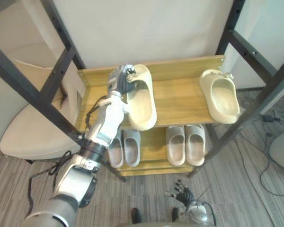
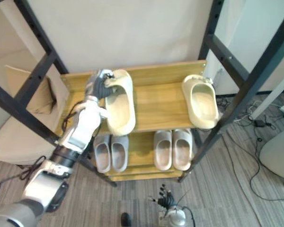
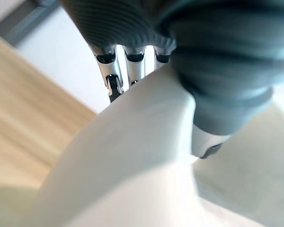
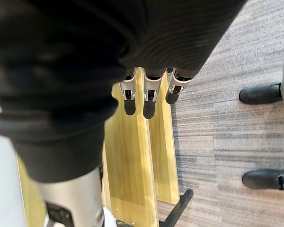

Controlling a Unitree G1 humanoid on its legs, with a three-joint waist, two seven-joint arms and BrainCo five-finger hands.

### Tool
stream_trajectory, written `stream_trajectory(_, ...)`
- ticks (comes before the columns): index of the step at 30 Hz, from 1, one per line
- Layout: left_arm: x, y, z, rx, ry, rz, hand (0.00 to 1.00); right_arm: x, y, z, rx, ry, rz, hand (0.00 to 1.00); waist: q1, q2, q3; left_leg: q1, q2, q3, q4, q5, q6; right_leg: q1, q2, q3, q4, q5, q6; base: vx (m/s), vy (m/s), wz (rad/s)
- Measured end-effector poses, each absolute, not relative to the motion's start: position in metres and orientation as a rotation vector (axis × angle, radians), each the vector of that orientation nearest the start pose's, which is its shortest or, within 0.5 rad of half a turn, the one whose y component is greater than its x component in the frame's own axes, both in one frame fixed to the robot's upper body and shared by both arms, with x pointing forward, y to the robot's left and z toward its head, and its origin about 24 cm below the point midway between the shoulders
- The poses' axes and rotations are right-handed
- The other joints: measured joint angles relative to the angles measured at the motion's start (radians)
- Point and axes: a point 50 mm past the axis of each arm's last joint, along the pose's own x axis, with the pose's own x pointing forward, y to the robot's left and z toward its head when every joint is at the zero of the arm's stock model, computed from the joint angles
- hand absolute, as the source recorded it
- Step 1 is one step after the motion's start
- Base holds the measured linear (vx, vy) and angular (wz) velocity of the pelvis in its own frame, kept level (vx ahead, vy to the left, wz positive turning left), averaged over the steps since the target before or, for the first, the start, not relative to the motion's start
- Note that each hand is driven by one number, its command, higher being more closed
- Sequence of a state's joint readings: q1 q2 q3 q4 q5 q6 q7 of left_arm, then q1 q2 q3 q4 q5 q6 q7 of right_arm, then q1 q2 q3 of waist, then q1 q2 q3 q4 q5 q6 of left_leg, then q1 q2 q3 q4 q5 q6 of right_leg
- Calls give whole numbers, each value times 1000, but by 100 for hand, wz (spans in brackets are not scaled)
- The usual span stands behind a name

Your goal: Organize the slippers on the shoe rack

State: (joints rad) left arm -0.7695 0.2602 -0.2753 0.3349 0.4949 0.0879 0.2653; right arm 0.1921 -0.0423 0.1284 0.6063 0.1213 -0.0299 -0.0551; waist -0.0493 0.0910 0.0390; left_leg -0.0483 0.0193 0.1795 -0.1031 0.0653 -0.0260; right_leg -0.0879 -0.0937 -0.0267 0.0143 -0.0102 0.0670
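One slipper [image 1: 143, 106] pinched at far end by curled left hand [image 1: 118, 82]; slide flat along top shelf [image 1: 180, 97], park beside mate [image 1: 222, 99].

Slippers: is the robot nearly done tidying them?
Two grey pairs sit neatly below. The left robot hand grips one cream slipper up top. Its mate lies far off, so pairing them is left. The right robot hand hangs idle.

Cream slipper [image 1: 143, 106] lies top-left on the shoe rack [image 1: 180, 97], its mate [image 1: 221, 97] top-right, grey pair [image 1: 124, 147] and paler pair [image 1: 185, 144] below.
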Motion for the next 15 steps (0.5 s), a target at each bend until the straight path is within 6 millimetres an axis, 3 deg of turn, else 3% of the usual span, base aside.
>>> stream_trajectory(6, 364, 98, 201, 822, -548, 76, 100, 143, -150, -119, 43, 763, -46, 0, -12, 10, 4, -5, 3, 26, 0, -1, 0, -18, 3, 21, -3, 7, 2, 7, 3, -14)
stream_trajectory(15, 365, 67, 197, 775, -548, -8, 100, 143, -156, -119, 51, 762, -76, 0, -18, 30, 11, -9, 3, 37, 0, -1, -1, -29, 3, 36, -4, 10, 3, -3, 0, -4)
